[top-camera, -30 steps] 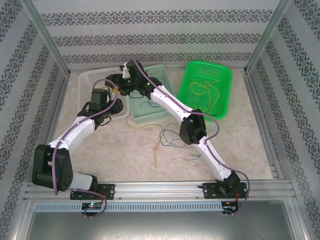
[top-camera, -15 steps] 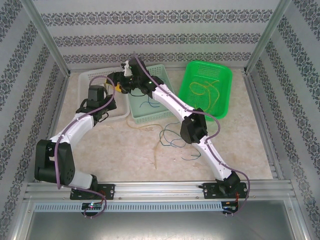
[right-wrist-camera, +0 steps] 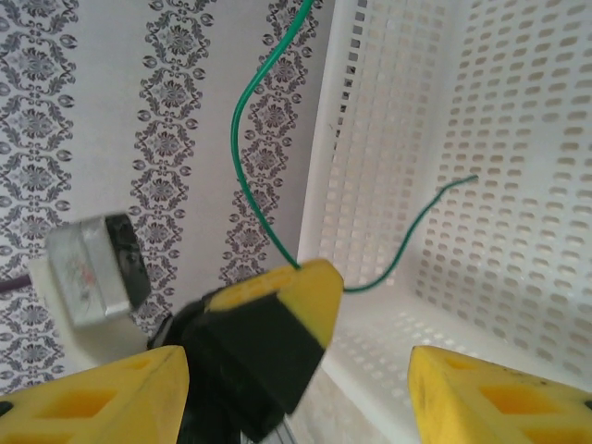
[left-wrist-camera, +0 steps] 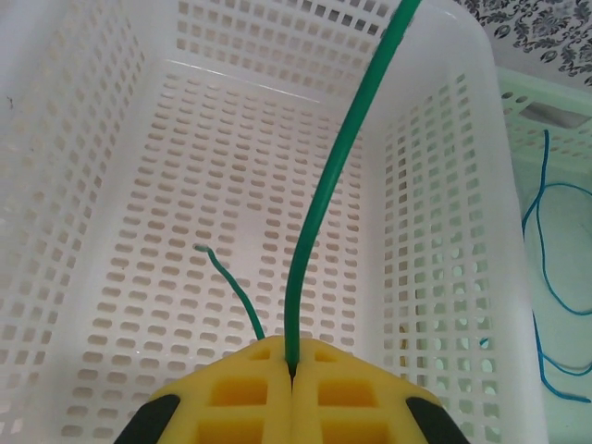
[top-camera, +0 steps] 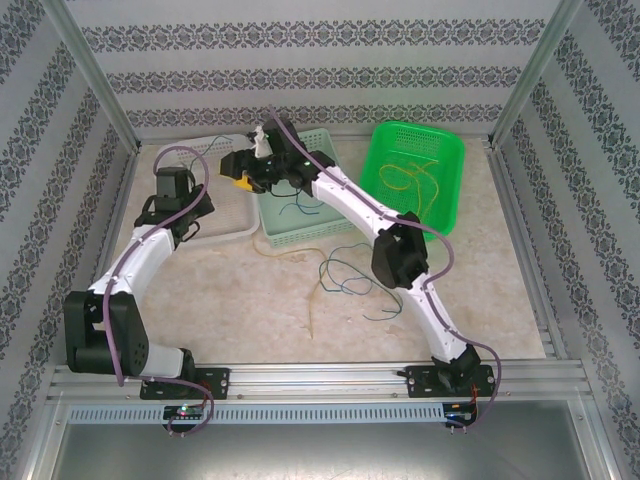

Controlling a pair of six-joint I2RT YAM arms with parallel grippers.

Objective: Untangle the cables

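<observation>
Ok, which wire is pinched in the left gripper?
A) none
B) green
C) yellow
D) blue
B: the left wrist view shows the left gripper shut on a green wire that rises above the white basket.

My left claw (left-wrist-camera: 291,375), pinched shut on a green cable (left-wrist-camera: 319,213), hangs over the white basket (left-wrist-camera: 435,231). Floor below is bare, walls close on each side. My right claw (right-wrist-camera: 296,388), jaws apart, crowds just beside it at the basket wall. My right arm (top-camera: 350,205) bars the pale green basket (top-camera: 290,228). Mid-table cluttered by loose cables (top-camera: 345,280); near-left table (top-camera: 250,320) open. The green basket (top-camera: 455,170) is open from above.
</observation>
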